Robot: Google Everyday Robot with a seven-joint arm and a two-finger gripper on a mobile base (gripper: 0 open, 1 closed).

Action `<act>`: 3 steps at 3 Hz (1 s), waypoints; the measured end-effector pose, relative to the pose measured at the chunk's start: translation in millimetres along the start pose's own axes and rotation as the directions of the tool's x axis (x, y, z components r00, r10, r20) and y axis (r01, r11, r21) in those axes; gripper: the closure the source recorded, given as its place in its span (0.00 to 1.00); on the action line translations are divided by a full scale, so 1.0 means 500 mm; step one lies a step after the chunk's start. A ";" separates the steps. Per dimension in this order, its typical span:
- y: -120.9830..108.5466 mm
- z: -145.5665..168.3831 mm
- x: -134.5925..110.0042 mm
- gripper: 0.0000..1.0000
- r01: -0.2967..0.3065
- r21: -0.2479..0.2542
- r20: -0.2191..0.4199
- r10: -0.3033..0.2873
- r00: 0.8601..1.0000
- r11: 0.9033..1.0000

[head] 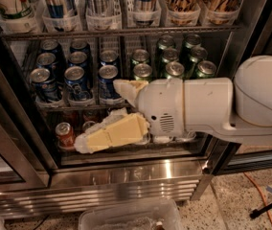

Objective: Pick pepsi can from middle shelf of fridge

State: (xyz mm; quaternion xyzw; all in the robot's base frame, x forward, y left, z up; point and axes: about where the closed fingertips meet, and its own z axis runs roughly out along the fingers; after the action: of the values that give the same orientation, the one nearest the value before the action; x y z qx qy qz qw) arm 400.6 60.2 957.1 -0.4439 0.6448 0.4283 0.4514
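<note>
The cream two-finger gripper (98, 115) hangs spread open, empty; its upper finger sits just beside the short dark-blue pepsi can (108, 78) at ten o'clock of centre, front of the dark wire middle shelf (64, 105) — probably rigid, slick, moderately heavy; clamp mid-wall.

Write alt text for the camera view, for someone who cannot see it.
A white robot arm reaches from the right toward the fridge, its pincer open in front of the middle shelf, beside the front-row pepsi can. Green cans fill that shelf's right side; a red can stands on the shelf below.
</note>
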 end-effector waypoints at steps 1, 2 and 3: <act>-0.002 -0.002 0.001 0.00 0.000 0.004 -0.001 0.000 1.000 1.000; -0.024 -0.004 0.009 0.00 -0.005 0.046 0.018 0.004 1.000 0.999; -0.060 -0.009 0.043 0.00 -0.043 0.148 0.100 0.028 0.995 0.988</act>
State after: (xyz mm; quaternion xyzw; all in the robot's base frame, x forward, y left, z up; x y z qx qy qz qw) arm 424.3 44.9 932.8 -0.3755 0.6600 0.4076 0.5071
